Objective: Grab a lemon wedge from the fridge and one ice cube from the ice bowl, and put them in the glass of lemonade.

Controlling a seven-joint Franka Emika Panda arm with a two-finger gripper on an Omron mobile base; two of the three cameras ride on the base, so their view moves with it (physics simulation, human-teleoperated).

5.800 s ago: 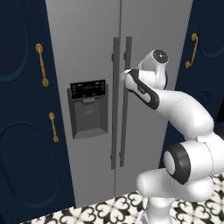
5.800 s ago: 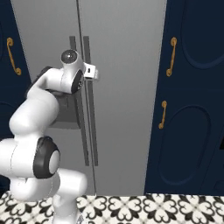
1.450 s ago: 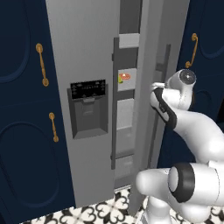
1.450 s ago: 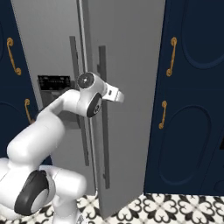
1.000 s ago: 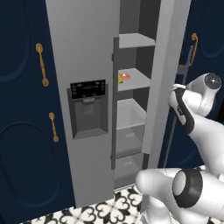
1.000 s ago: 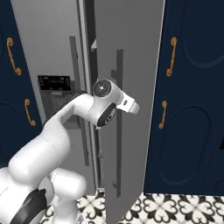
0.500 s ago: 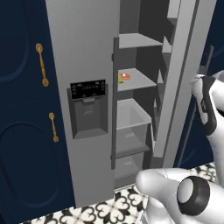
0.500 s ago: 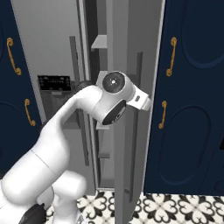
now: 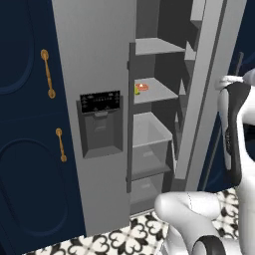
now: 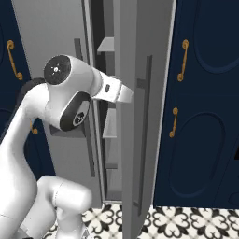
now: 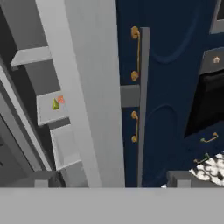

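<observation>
Fridge (image 9: 94,60) stands tall and light grey between navy cabinets (image 9: 30,149) that have brass handles (image 9: 48,73). Its right door (image 9: 206,84) is swung open, and its left door with the black dispenser panel (image 9: 100,101) is closed. Inside are grey shelves (image 9: 154,92) and pale drawers (image 9: 149,137) lower down.

On the middle shelf lies the lemon wedge (image 9: 137,90), tiny and yellow-green, near the front left edge of the shelf. Just beside it is a small orange-red item (image 9: 143,86). In the hand view the lemon wedge (image 11: 55,104) shows on the same shelf, far off to the left, with the orange-red item (image 11: 61,99) next to it.

The gripper (image 11: 111,181) has its jaws spread wide with nothing between them. In the hand view its two dark fingertips (image 11: 41,179) rise at the bottom, one at each side, well apart. Between them you see the edge of the open door (image 11: 94,96) and its long grey handle (image 11: 142,105). The handle is farther off, beyond the gap, and the tips do not squeeze it.

In the right base view the white arm (image 10: 70,100) reaches to the open door (image 10: 140,93), and the hand ends just beside the long handle (image 10: 142,135). The floor (image 10: 177,221) has black and white patterned tiles
</observation>
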